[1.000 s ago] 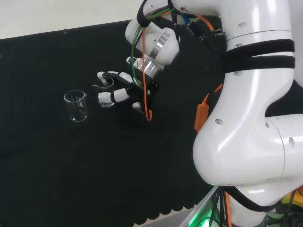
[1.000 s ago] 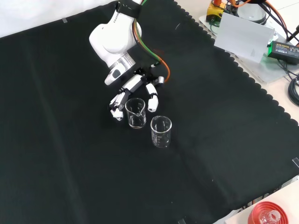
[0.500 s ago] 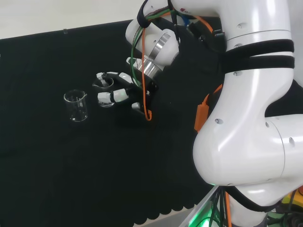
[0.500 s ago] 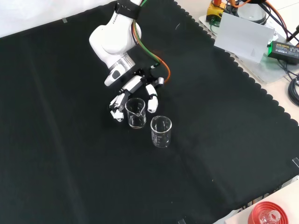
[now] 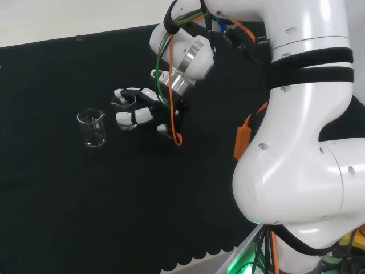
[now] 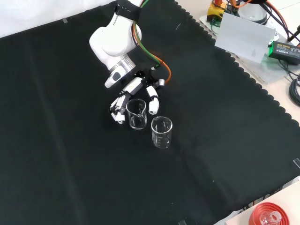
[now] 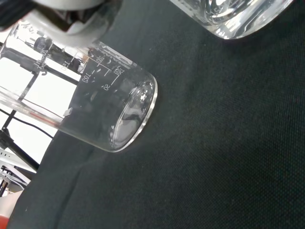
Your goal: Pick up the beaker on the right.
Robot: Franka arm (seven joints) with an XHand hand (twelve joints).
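In the head view, the hand (image 5: 138, 112) sits around a small glass beaker (image 5: 125, 110) on the tabletop (image 5: 57, 194). This is the right one of the two beakers here, so it is the one to pick up. A finger reaches past the far side of its rim and another lies across its near side. The other beaker (image 5: 92, 128) stands just beside it on the left, apart from the hand. To do this step well, the hand should close on both sides of the glass, then lift straight up so it does not bump the neighbor. Clear glass is smooth, so it could slip if the hand tilts.

In the front view, the hand (image 6: 132, 93) comes down from the white arm (image 6: 115, 40). Its fingers (image 6: 118, 108) curl down the left side of the beaker (image 6: 136, 114) and the thumb (image 6: 153, 101) hangs down its right side. They are still open around the glass, so I judge the hand is not grasping it yet. The beaker looks to stand on the cloth. The other beaker (image 6: 161, 132) is nearer and a bit to the right.

In the wrist view, the other beaker (image 7: 102, 108) is very close, with a blurry white bit of the hand (image 7: 71, 16) over it. The base of the beaker (image 7: 233, 16) to pick up shows at the edge.
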